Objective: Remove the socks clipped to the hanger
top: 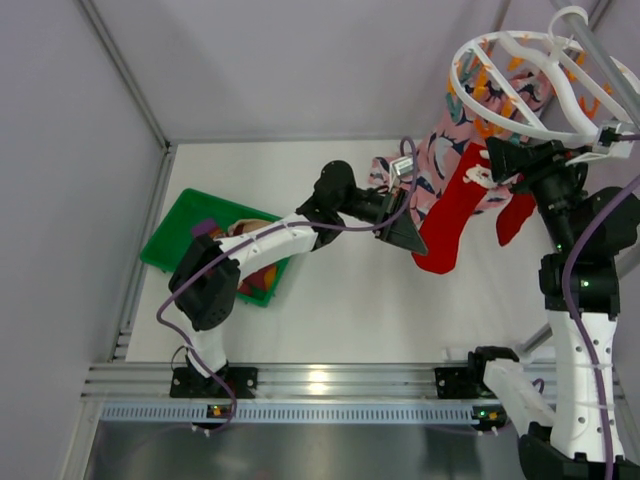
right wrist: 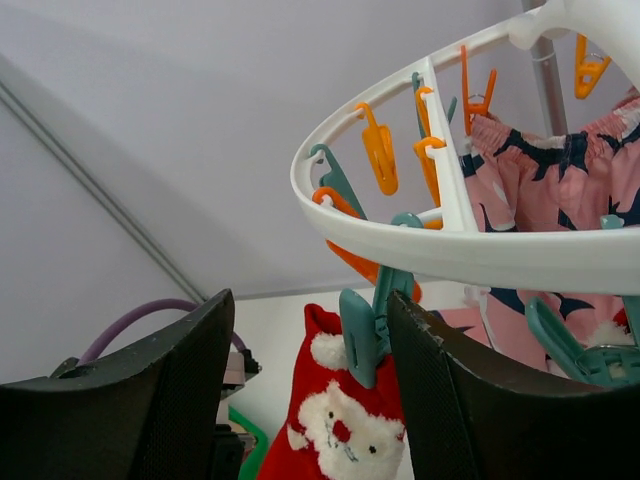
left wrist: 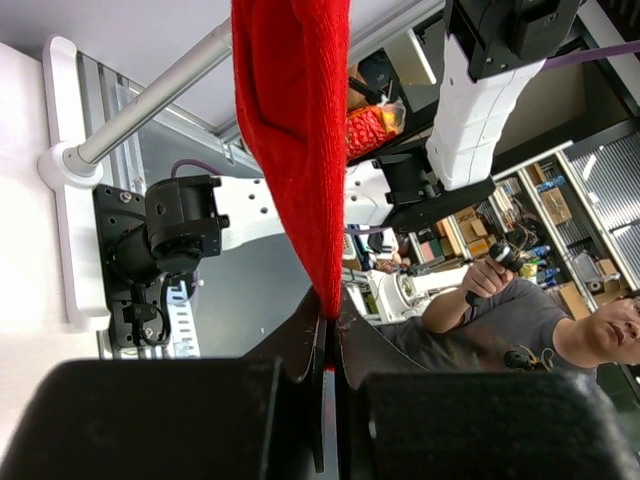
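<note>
Left pincer [left wrist: 328, 322]: shut tight on the lower tip of the red sock [left wrist: 295, 130], with the fabric edge pinched between its two black fingers.
Red sock: hangs from the hanger [right wrist: 400, 240] above the right part of the tabletop [top: 330, 320] in the overhead view. Its top, with a white Santa face, meets a teal peg [right wrist: 362, 335]. Its lower end reaches the left pincer.
Right pincer [right wrist: 310, 300]: raised just under the hanger ring, fingers well apart and holding nothing. The teal peg stands between them, close to the right-hand finger in the wrist view. Whether they touch cannot be told.
Hanger: white, round and tilted, at the top right of the overhead view. Orange pegs [right wrist: 380, 150] and teal ones hang from its ring and spokes.
Pink cloth [right wrist: 540, 180]: navy print, clipped to the hanger behind the red sock.
Tray [top: 175, 225]: green, on the tabletop at the left, partly under the left arm.
Other socks [top: 262, 278]: lie in the tray, with maroon and orange showing.
</note>
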